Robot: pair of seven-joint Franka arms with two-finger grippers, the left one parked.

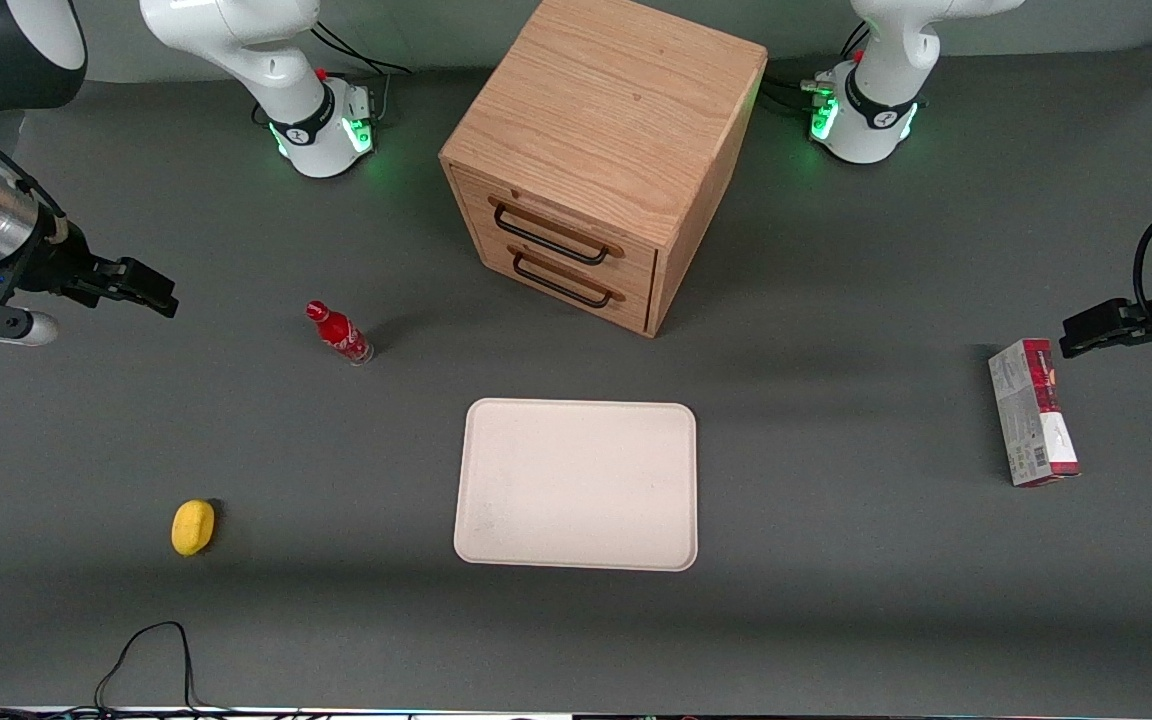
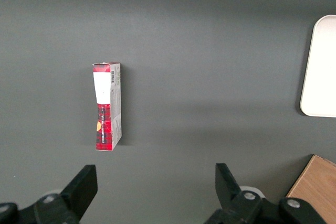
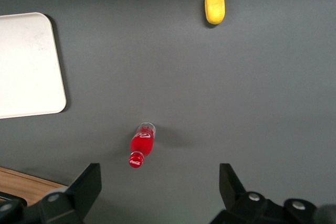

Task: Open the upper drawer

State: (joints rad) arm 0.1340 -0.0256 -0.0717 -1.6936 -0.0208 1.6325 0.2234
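A: Light oak, that boxy wooden cabinet (image 1: 601, 150), standing on the grey table (image 1: 836, 600) between the two arm bases, farther from the front camera than the cream rectangular tray (image 1: 576, 485). The upper drawer (image 1: 561, 228) sits flush and shut, right above the lower twin drawer (image 1: 564, 278).

B: Where would you take hold?

A: At the thin black wire handle (image 1: 548, 236), mid-span. It looks stiff and stands clear of the drawer face, with room for a finger. I'd expect the drawer to slide lightly; a crooked pull could make it bind.

B: And the gripper (image 1: 151, 290)?

A: It hangs above the table toward the working arm's end, well apart from the cabinet, fingers (image 3: 84, 190) spread wide, holding nothing.

B: Anything inside things?

A: The tray is bare. The drawers' contents are hidden.
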